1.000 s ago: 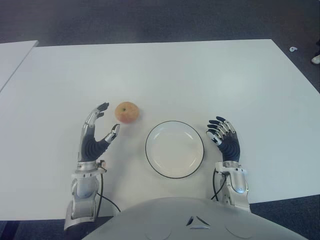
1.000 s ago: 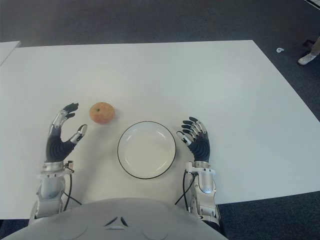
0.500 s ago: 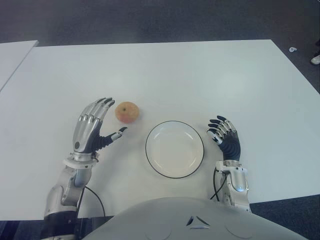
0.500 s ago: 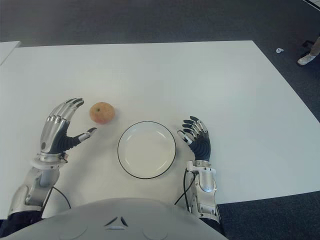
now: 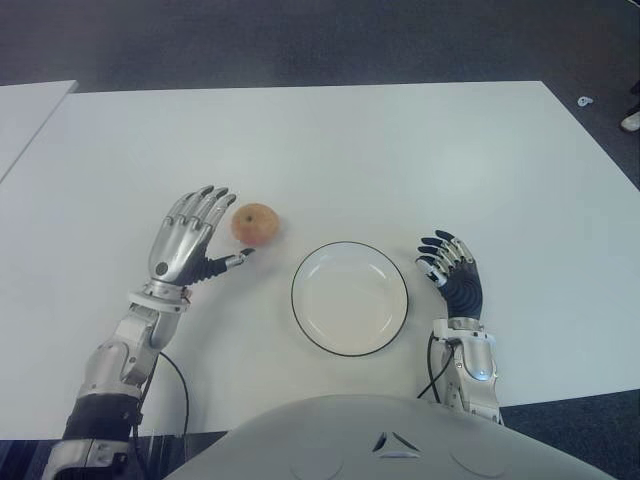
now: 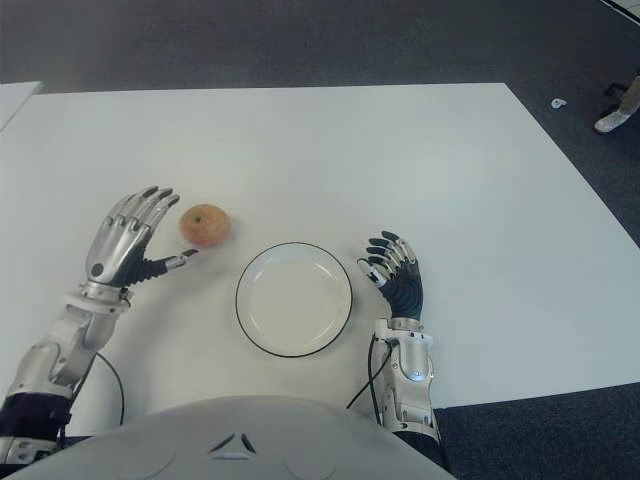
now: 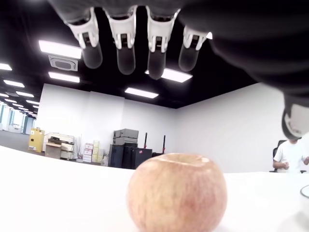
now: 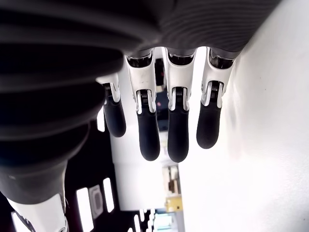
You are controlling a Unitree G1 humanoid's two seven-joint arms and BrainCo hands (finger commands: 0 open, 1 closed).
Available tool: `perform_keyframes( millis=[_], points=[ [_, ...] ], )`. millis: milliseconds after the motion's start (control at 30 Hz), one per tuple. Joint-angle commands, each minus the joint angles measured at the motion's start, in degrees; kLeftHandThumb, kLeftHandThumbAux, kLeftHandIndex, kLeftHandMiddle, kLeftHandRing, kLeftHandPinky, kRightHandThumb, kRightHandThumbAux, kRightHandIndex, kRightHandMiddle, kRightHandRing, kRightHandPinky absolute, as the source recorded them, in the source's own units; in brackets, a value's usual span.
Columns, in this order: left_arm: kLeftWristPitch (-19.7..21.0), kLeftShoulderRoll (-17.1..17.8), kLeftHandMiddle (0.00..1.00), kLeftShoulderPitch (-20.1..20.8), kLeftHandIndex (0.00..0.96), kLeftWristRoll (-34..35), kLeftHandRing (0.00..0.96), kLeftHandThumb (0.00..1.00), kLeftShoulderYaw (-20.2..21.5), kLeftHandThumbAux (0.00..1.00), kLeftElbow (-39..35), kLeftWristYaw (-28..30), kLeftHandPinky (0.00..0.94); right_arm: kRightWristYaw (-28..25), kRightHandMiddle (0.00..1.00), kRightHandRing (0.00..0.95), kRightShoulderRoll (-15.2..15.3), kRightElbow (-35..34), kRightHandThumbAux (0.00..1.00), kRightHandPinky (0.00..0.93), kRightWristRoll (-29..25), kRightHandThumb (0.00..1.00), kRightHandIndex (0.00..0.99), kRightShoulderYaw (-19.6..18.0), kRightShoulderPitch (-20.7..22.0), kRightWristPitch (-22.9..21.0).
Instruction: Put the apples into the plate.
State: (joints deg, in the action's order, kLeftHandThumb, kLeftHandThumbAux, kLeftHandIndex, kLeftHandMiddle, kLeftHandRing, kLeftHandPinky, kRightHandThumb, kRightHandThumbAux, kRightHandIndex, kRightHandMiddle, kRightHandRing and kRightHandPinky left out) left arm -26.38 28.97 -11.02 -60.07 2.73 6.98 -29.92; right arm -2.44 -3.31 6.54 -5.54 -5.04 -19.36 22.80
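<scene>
One reddish-yellow apple sits on the white table, left of the plate and a little farther back. The plate is white with a dark rim and holds nothing. My left hand hovers just left of the apple, open, palm toward it, thumb reaching under its near side. In the left wrist view the apple fills the lower middle, with the fingers spread above it, not touching. My right hand shows right of the plate, open, fingers relaxed and holding nothing.
A second white table stands at the far left across a gap. Dark floor lies beyond the table's far edge, with a small white object on it. A person sits far off in the left wrist view.
My left hand has risen, moved forward toward the apple and turned its palm to face it. The apple, the plate and my right hand have stayed put.
</scene>
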Motion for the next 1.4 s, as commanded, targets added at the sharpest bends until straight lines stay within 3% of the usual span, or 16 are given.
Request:
perform_keyframes(
  millis=[33,667,1400],
  points=[
    [1.32,2.5,0.117,2.62,0.119,0.15,0.096,0.397,-2.93,0.332,3.65,-0.58,0.106,0.25,0.377,0.368,-0.38,6.79,0.737,0.382,-0.26,0.456,0.238,-0.28,-3.45,-4.11],
    [4.74,7.06,0.117,10.53,0.128,3.32,0.113,0.377,-10.47,0.311,12.67,1.82,0.151,-0.25,0.38,0.374,-0.83,7.53,0.745,0.391,-1.05,0.45,0.23,-0.23,-3.54,-3.04],
    [5.16,7.93,0.124,18.06,0.127,6.11,0.129,0.324,-17.62,0.289,22.99,2.86,0.169,-0.98,0.381,0.377,-1.49,7.92,0.751,0.39,-1.87,0.44,0.227,0.38,-3.56,-2.46]
  ],
)
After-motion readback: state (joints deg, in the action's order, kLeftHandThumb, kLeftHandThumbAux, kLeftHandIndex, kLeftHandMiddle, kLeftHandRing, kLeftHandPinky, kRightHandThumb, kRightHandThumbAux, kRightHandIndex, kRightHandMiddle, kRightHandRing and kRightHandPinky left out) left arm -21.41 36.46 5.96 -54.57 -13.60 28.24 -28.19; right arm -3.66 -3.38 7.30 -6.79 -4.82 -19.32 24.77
